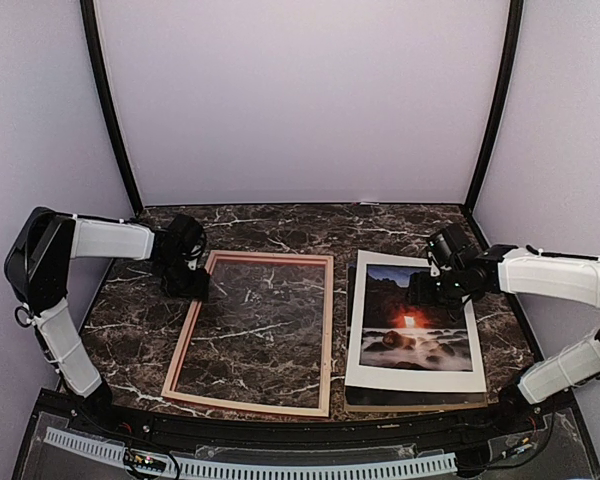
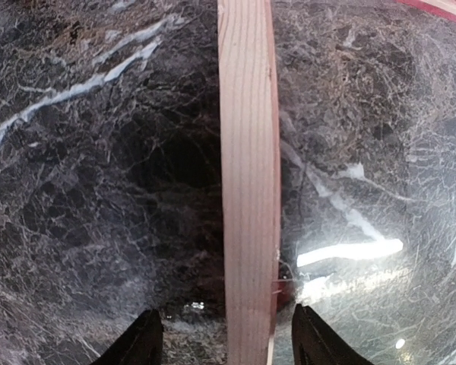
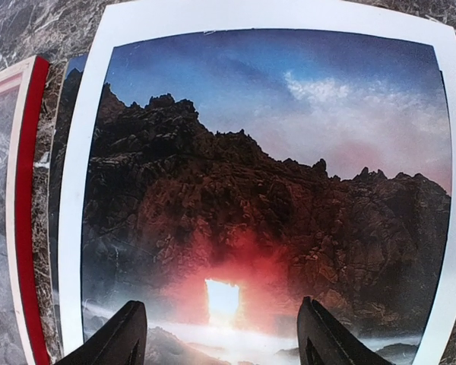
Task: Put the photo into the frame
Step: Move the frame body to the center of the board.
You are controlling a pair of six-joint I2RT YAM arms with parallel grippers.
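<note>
The frame [image 1: 328,330] lies flat on the marble table, pale wood back up, left of centre. My left gripper [image 1: 187,278] hovers low over its left rail near the far corner. In the left wrist view that rail [image 2: 248,175] runs between the two open fingers [image 2: 140,344], with a gap on each side. The photo [image 1: 410,322], dark rocks with an orange-red glow, lies to the right under a white mat border [image 1: 416,381]. My right gripper [image 1: 432,287] hangs open above the photo [image 3: 243,205], holding nothing.
A thin board edge [image 1: 420,403] shows beneath the mat at the near side. The frame's red edge [image 3: 29,198] lies close beside the mat's left border [image 3: 77,228]. Flat backdrop walls close the table at the back and sides.
</note>
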